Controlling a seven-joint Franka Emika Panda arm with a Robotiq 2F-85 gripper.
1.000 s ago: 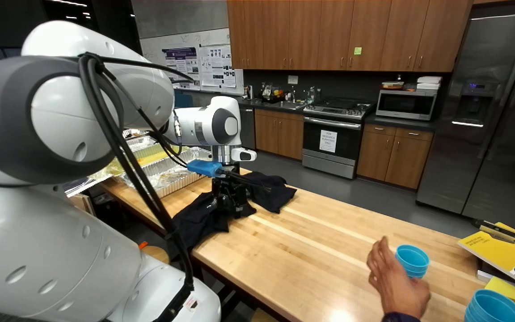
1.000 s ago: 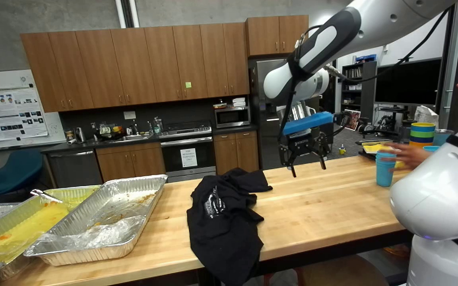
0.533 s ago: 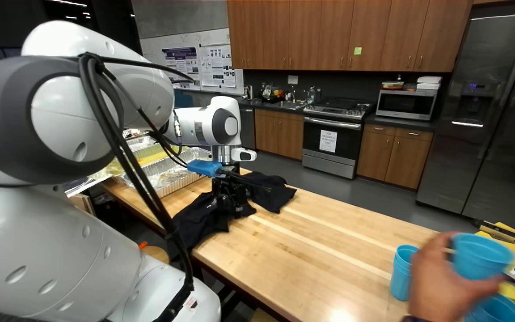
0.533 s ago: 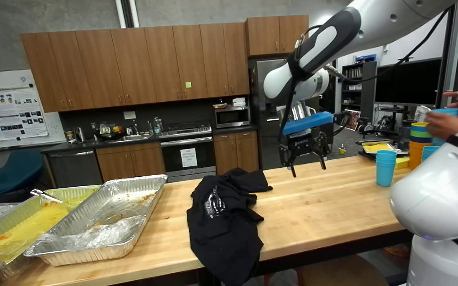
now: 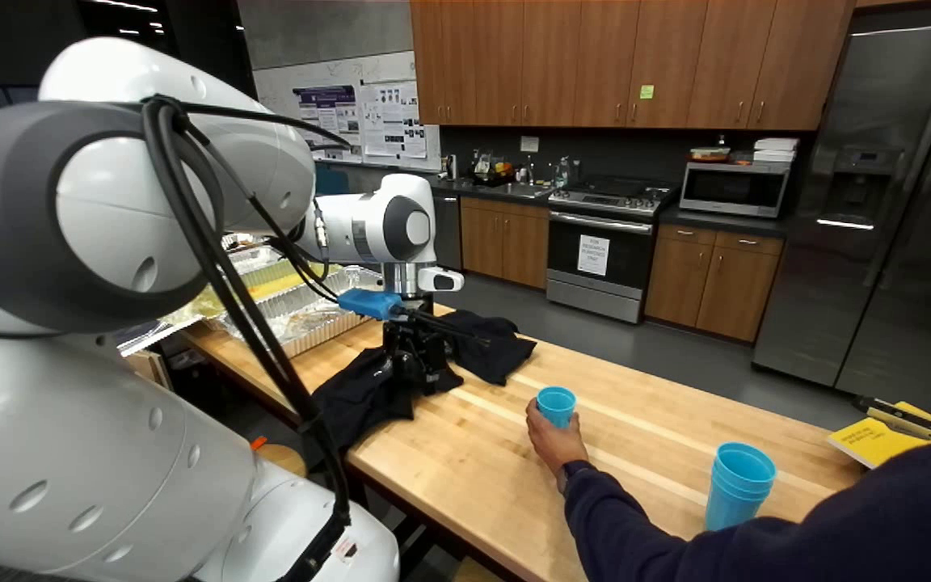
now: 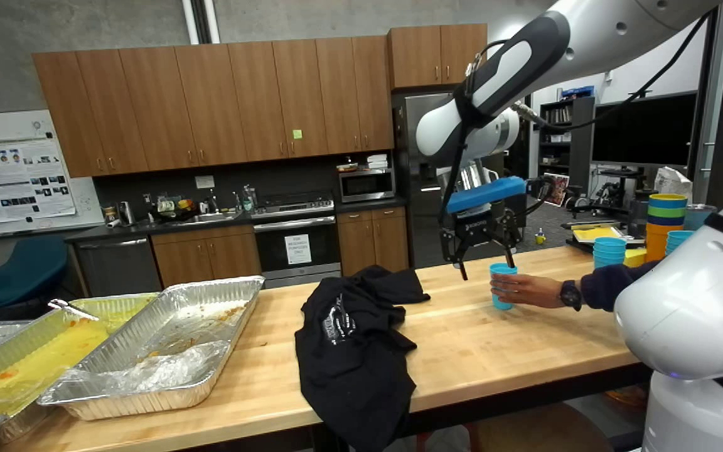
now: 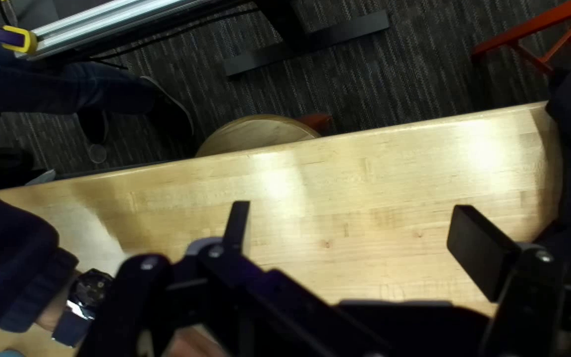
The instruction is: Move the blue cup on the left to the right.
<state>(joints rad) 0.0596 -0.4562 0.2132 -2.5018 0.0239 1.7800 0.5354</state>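
Beneath the fingers (image 7: 481, 253), which stand wide apart, we see the long wooden tabletop (image 7: 365, 198) showing through the gap. To one side of the fingers, well apart, lies a foil tray (image 6: 142, 402); nearer them, we find a crumpled black shirt (image 6: 355, 358). On the fingers' opposite side, farther off, we notice a stack of light-blue cups (image 5: 737, 490). Between that stack and the fingers, a person's hand (image 5: 556, 444) grips the blue cup (image 5: 556, 406), which we see upright, near the fingers yet apart from them.
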